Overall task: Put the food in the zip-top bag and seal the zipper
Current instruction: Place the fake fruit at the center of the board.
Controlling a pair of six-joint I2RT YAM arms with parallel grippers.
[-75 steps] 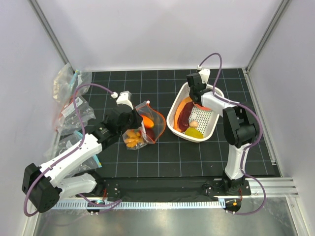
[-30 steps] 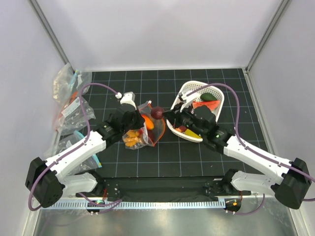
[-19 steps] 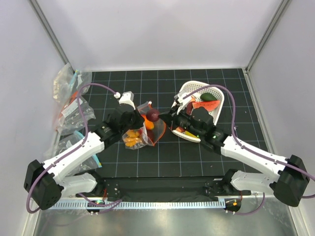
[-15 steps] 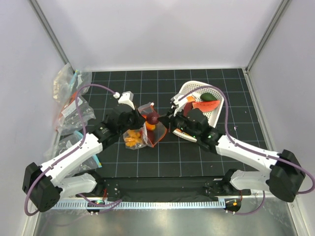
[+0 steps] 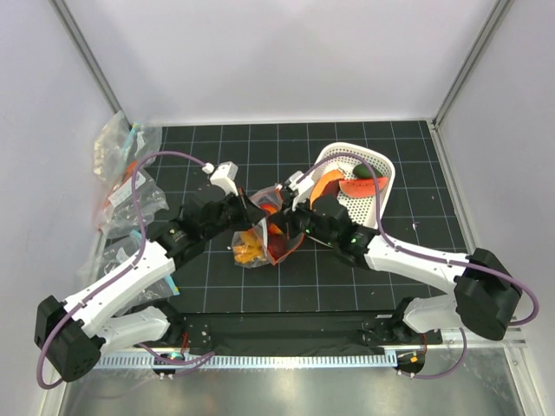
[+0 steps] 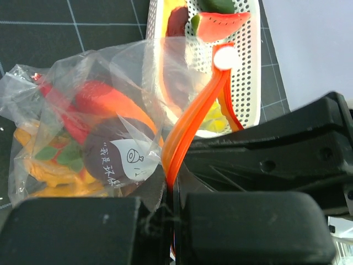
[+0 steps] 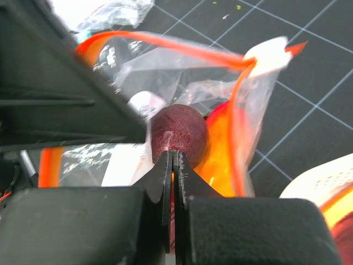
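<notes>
Near the middle of the counter [image 5: 347,277], the left gripper [image 6: 171,193] pinched the orange zipper [image 6: 193,110] of the bag [image 6: 66,83] to hold it open, while the right gripper [image 7: 172,157], squeezed on a purple ball of food [image 7: 179,132], was at the mouth, so I think it next had to let go inside.

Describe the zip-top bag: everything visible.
The bag is a clear, thin, crinkled plastic pouch with a red-orange zipper and a white slider at its end. Its mouth stands open. Inside lie orange, yellow, red and green toy foods. It sits left of the basket. The left gripper is shut on the zipper edge; the right gripper holds a dark red piece in the mouth.
</notes>
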